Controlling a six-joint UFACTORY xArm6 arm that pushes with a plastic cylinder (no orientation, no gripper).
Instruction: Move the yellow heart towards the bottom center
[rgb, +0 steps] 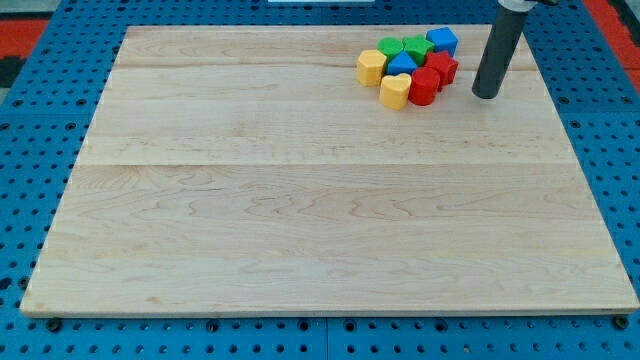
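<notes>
The yellow heart (395, 91) lay near the view's top right of the wooden board (300, 200), at the lower edge of a tight cluster, touching a red block (423, 87) on its right and a blue block (403, 65) above it. Around these sat a yellow block (371, 67) at the left, two green blocks (391, 47) (417, 47) along the top, another blue block (441, 41) at the top right and a second red block (443, 67) beneath that. The arm had no gripper to open or close, only a dark rod whose tip (485, 95) rested on the board just right of the cluster, apart from the blocks.
</notes>
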